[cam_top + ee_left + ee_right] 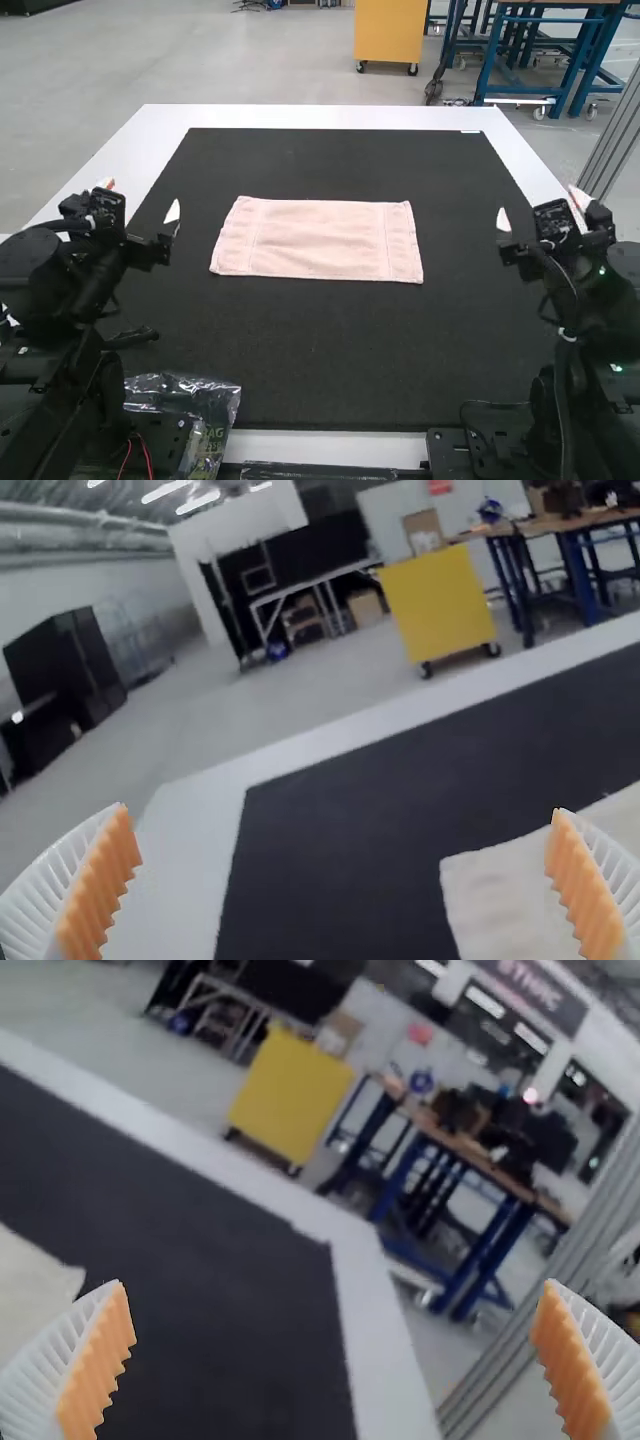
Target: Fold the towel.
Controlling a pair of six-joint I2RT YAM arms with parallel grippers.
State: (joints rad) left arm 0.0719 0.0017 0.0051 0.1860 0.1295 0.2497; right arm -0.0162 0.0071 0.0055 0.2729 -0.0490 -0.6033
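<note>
Towel (318, 238), 1: flat on dark mat (330, 350), between your 2 grippers' fingers, touching neither. Likely light, soft, limp; pinch the corners nearest your fingers. Left gripper (341, 813), right gripper (334, 1285): fingers spread wide, 0 items held.

The high view is bright, while ceiling lights (197, 501) glare in the left wrist view.

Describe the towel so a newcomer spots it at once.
On the white table lies a black mat. Near its middle, the towel lies flat, a wide pale rectangle. Pink cloth sets it apart from the shiny clear plastic bag at the mat's near-left corner.
</note>
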